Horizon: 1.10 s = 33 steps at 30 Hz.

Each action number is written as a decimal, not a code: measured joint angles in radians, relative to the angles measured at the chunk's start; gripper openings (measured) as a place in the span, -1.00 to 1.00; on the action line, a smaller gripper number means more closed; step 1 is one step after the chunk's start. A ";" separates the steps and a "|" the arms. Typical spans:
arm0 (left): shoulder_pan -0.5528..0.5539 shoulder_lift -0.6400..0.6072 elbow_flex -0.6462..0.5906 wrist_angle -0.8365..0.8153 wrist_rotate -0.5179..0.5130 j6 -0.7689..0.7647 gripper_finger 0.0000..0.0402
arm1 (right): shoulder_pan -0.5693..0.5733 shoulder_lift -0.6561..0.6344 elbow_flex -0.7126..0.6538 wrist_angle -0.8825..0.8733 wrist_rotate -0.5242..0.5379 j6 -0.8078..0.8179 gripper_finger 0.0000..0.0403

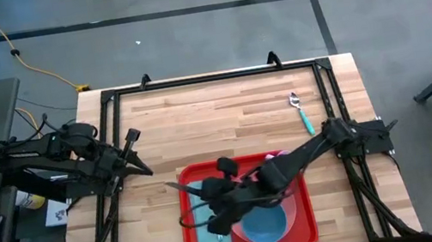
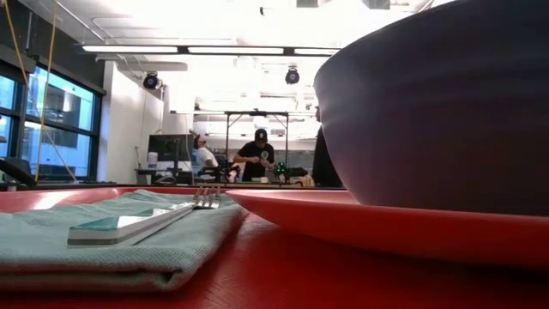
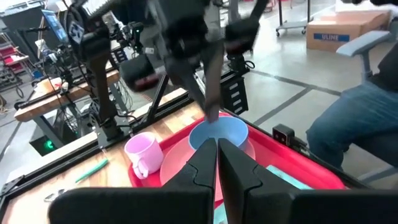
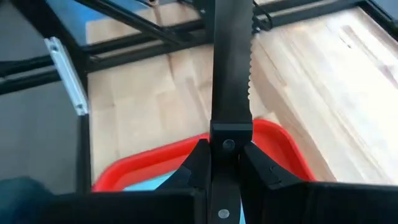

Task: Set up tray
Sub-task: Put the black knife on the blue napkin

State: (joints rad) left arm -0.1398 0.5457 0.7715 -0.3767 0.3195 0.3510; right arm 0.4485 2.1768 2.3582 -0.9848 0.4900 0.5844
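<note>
The tray [image 1: 251, 241] sits on the wooden table [image 1: 224, 115] at its near edge, a little right of centre, and it already carries a good deal: a blue bowl [image 1: 262, 222] on a pink plate [image 1: 298, 199], a pink mug [image 3: 144, 152] at the tray's far edge, and a folded teal napkin [image 2: 103, 245] with a fork [image 2: 146, 223] lying on it toward the tray's left side. The tray looks like stiff moulded plastic, light in itself but awkward once loaded; its surface seems smooth, so I judge the dishes would slide if it were tipped. The raised rim is the sensible place to take hold, ideally at two opposite sides to keep it level. A teal-handled spoon [image 1: 301, 112] lies on the table well beyond the tray's far right corner. The right gripper [image 4: 227, 163] reaches in from the tray's right, its arm stretched high above the plate and bowl, fingers pinched around the handle of a serrated knife [image 4: 231, 68] whose blade points out past the tray's edge. The left gripper [image 3: 216, 163] waits off the tray's far left corner, above the table, pointing toward the tray, its fingers pressed together and holding nothing.
</note>
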 joint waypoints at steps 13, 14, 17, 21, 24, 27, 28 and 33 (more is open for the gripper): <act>0.001 -0.001 0.000 0.101 0.001 -0.041 -0.77 | -0.086 -0.014 -0.261 0.430 -0.304 0.044 -0.86; 0.002 -0.001 0.000 0.101 0.001 -0.041 -0.77 | -0.088 -0.015 -0.285 0.478 -0.318 0.048 -0.86; 0.002 -0.001 0.000 0.101 -0.005 -0.042 -0.77 | -0.089 -0.015 -0.350 0.551 -0.343 0.071 -0.86; 0.002 -0.001 0.000 0.128 -0.017 -0.042 -0.77 | -0.089 -0.015 -0.431 0.668 -0.346 0.107 -0.86; 0.002 -0.001 0.000 0.156 -0.017 -0.042 -0.77 | -0.087 -0.015 -0.483 0.735 -0.331 0.115 -0.86; 0.002 -0.001 0.000 0.174 -0.018 -0.042 -0.77 | -0.087 -0.015 -0.551 0.843 -0.302 0.140 -0.86; 0.002 -0.001 0.000 0.180 -0.022 -0.042 -0.77 | -0.087 -0.015 -0.577 0.887 -0.298 0.151 -0.86; 0.002 -0.001 0.000 0.205 -0.032 -0.042 -0.77 | -0.089 -0.015 -0.704 1.168 -0.239 0.196 -0.86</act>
State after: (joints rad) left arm -0.1383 0.5442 0.7712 -0.1718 0.2870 0.3088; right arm 0.3599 2.1620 1.6537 0.1830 0.2509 0.7801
